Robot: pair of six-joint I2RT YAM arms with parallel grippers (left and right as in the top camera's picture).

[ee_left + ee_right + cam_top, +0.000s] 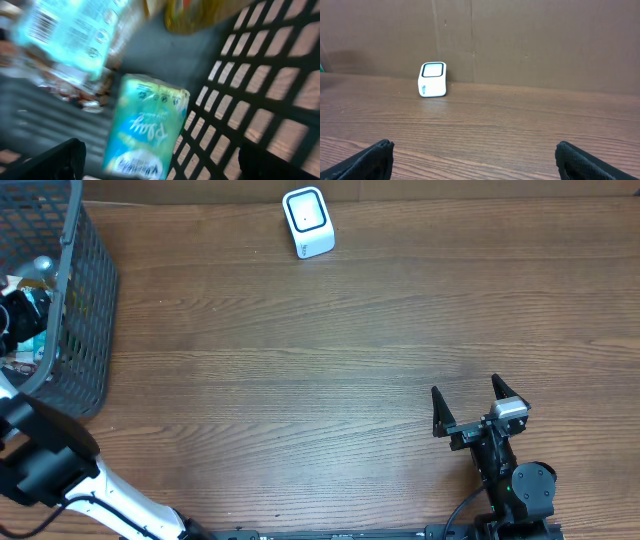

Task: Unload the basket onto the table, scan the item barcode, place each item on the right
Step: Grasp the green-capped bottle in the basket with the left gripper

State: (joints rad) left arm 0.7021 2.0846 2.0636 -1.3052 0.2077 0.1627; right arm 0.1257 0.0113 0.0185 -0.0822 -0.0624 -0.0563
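Overhead and wrist views: both claws spread wide, nothing gripped.
The left claw (pixel 160 150) is placed inside the mesh basket (pixel 88 300) at the ten o'clock corner of the desk (pixel 300 380), fully open and empty, with a teal pack (pixel 145 125) seen between its fingers but untouched; the view is blurred. The white scanner (pixel 308 222) is set at twelve o'clock. The right claw (pixel 466 390) is held at five o'clock, equally wide open, empty, well apart from both.
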